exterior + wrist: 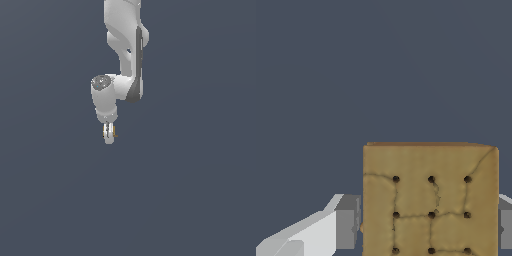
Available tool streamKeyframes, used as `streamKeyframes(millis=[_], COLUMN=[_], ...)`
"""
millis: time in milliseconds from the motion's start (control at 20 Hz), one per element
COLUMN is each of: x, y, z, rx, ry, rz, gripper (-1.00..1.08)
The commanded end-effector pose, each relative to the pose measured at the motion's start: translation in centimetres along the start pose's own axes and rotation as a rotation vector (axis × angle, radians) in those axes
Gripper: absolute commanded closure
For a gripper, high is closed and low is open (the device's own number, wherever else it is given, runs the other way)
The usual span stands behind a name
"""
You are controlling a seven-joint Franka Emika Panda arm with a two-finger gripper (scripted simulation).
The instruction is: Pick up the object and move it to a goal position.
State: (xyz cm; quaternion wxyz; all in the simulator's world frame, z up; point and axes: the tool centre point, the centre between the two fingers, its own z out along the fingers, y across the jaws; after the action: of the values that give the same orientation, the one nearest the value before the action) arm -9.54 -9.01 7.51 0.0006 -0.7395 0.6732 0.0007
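The white arm hangs down from the top of the exterior view, and my gripper (109, 135) is at its lower end. A tiny tan, golden-brown object (112, 131) shows as a sliver between the fingers. In the wrist view the object (430, 200) is a tan block with dark holes and crack lines, and it fills the space between the two grey finger pads (346, 222). The gripper (428, 227) is shut on it. No goal marker is in view.
Only a plain dark blue-grey background shows in both views. No surface, edge or other thing is visible.
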Motion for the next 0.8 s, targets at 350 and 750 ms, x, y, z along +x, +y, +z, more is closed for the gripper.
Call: streamKeyframes(millis=[350,750], x=[1.6,2.8], y=[-0.2,-0.5], z=[-9.6,-16.7], rx=[-0.001,-0.001], ry=[0.003,0.004], rz=[0.002,0.002], gripper=[1.08,1.08])
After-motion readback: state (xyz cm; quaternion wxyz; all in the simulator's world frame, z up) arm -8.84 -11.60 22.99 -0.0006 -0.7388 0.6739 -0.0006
